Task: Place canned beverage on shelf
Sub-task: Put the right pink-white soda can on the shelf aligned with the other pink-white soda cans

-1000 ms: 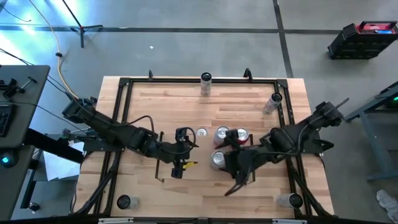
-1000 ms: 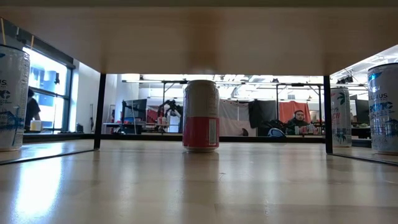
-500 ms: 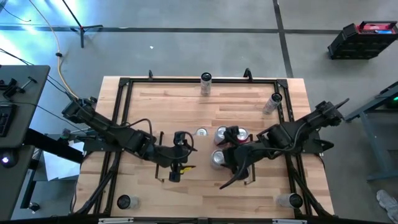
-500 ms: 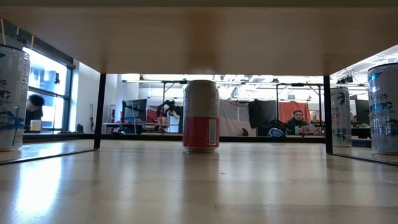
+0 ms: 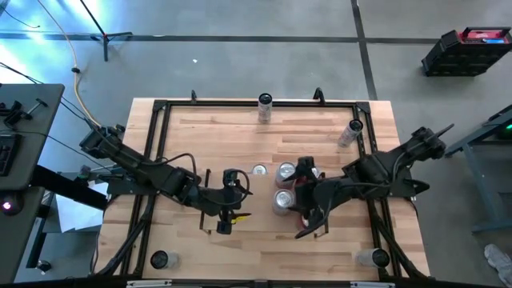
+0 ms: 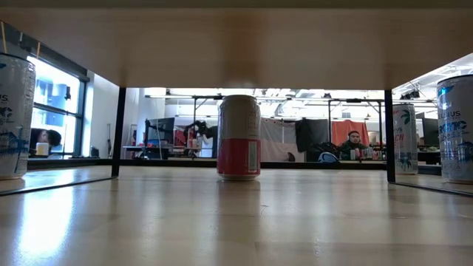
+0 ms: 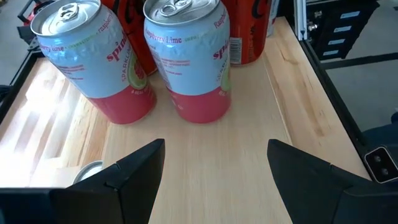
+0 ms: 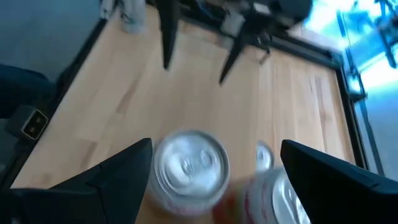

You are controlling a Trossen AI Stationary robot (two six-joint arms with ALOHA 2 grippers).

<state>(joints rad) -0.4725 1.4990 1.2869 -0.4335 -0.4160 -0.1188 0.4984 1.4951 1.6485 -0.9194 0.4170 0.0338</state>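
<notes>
Bright, even room light is falling on the bench (image 5: 240, 136). Window (image 6: 55, 111) glare is glowing in the low view. The right wrist view is blurring heavily.

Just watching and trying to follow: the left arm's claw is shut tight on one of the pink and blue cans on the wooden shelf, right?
Not quite. The left claw is open and holds nothing; the two pink and blue cans stand upright on the wooden shelf ahead of it, untouched. The left wrist view shows bare wood between its fingers.
</notes>
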